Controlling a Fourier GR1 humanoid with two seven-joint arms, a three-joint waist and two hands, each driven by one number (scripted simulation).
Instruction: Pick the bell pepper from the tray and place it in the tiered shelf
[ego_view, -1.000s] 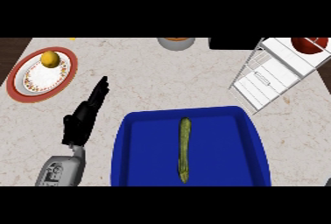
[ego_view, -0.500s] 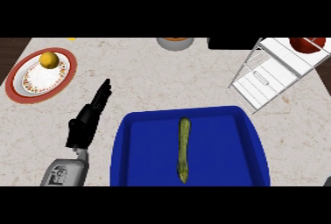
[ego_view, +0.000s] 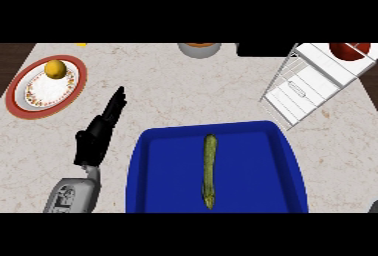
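Observation:
A blue tray (ego_view: 251, 200) lies at the counter's front centre. On it lies one long thin green vegetable (ego_view: 210, 170), lengthwise; nothing shaped like a bell pepper shows. The white wire tiered shelf (ego_view: 306, 87) stands at the back right, with a red object (ego_view: 351, 50) on its top. My left hand (ego_view: 97, 135) rests on the counter just left of the tray, open, its fingers straight and pointing away from me; it holds nothing. A dark sliver (ego_view: 373, 206) at the lower right edge may be my right hand.
A red-rimmed plate (ego_view: 29, 102) with a yellow fruit (ego_view: 55, 68) sits at the back left. A grey bowl (ego_view: 199, 49) and a black object (ego_view: 266, 48) stand along the back edge. Bare counter lies between the tray and the shelf.
My left forearm has shifted very slightly sideways; the hand stays open beside the tray. The vegetable and tray have not moved.

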